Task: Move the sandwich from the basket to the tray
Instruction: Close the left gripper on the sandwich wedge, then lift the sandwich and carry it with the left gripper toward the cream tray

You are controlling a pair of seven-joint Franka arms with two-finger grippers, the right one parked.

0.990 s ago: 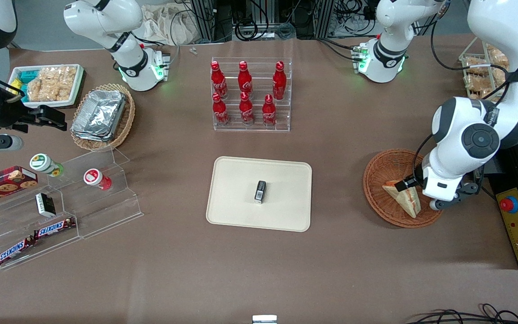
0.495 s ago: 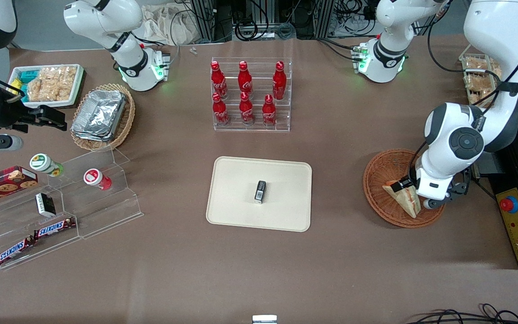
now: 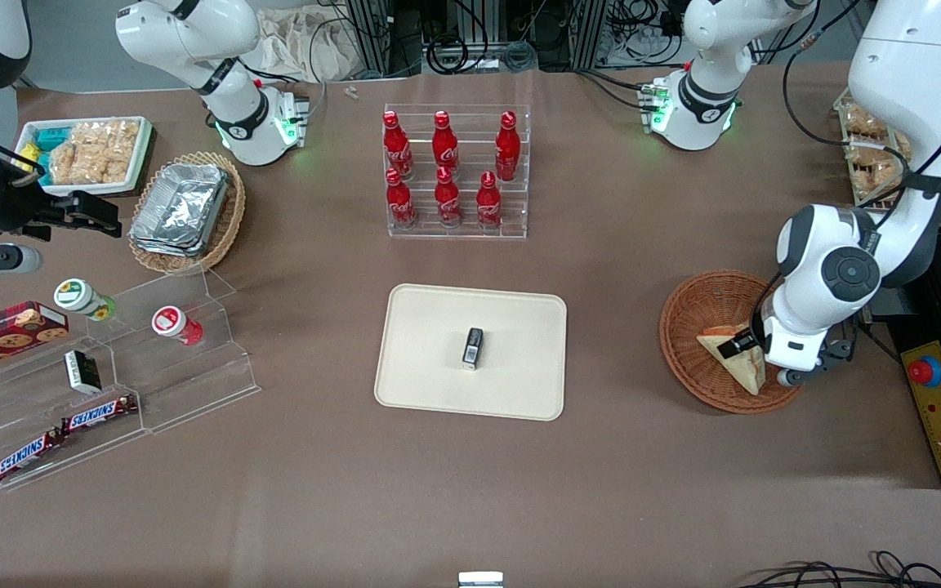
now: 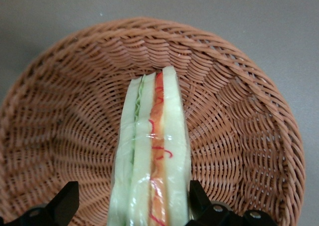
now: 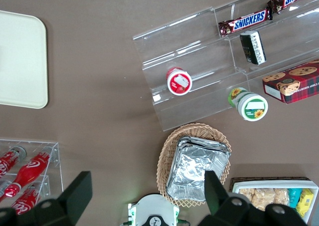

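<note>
The sandwich stands on edge in the reddish-brown wicker basket, toward the working arm's end of the table. It is a pale wedge with red-orange and green filling. My gripper is low over the basket and open, with one finger on each side of the sandwich. One finger is close against the bread, the other finger stands apart from it. The cream tray lies at the table's middle with a small black object on it.
A clear rack of red bottles stands farther from the front camera than the tray. Toward the parked arm's end are an acrylic snack stand, a tan basket of foil containers and a white snack tray. A yellow button box sits beside the basket.
The left arm's wrist has shifted a little over the basket and settled round the sandwich. The sandwich itself has hardly moved.
</note>
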